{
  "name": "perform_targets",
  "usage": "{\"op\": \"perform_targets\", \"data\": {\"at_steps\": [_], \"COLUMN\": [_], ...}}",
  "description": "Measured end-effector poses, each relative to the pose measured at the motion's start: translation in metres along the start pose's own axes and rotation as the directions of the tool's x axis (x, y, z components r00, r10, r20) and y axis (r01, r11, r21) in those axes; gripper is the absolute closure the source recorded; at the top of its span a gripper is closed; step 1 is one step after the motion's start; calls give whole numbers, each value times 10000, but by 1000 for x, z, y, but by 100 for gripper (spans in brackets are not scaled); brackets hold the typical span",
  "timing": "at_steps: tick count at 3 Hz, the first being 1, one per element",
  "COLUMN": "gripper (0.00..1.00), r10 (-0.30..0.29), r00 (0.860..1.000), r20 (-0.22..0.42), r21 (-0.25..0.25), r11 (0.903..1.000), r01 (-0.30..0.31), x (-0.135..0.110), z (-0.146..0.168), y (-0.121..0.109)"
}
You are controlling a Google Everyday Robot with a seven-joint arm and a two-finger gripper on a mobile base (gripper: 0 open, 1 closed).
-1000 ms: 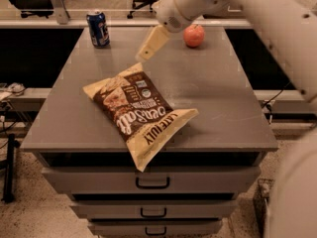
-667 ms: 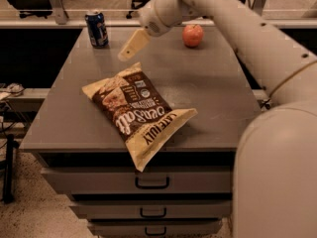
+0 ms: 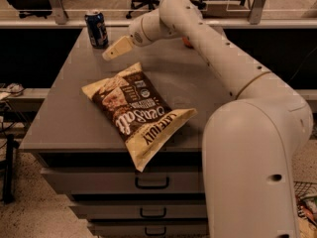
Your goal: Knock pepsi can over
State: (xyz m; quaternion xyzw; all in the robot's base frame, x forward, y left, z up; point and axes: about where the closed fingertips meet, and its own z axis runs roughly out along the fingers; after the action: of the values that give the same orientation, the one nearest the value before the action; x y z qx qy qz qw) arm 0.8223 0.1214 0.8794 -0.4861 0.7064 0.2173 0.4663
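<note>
The white robot arm (image 3: 237, 78) fills the right side, rising from about 5 o'clock and reaching across toward 11 o'clock. Under it stands a grey cabinet (image 3: 64, 113), with drawers (image 3: 151, 181) stacked down its front at 6 o'clock. In the middle of the top lies a crinkled brown and tan snack bag (image 3: 136, 110), flat, its long axis running from 10 o'clock to 5 o'clock and its lower end hanging just past the front edge. The tan gripper (image 3: 106, 55) hangs over the tabletop at the bag's 12 o'clock, pointing toward 8 o'clock. I can't make out whether it is parted or closed, and it holds nothing. The pepsi can (image 3: 96, 29) stands upright at the table's far left corner, at the gripper's 11 o'clock, near it but not touching.
</note>
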Motion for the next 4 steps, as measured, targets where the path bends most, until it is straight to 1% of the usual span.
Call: {"op": "perform_targets", "data": {"at_steps": [1, 2, 3, 4], "gripper": [0, 0, 0, 0], "r10": [541, 856, 1030, 1256], "r00": [9968, 9916, 9861, 9783], "r20": [587, 972, 1304, 1647], "r21": [346, 848, 1172, 1312], "r11": [9978, 9920, 9860, 9802], "r01": [-562, -939, -1185, -1480], "x": [-14, -29, -42, -51], "z": [29, 54, 76, 94], "y": [-5, -9, -11, -13]}}
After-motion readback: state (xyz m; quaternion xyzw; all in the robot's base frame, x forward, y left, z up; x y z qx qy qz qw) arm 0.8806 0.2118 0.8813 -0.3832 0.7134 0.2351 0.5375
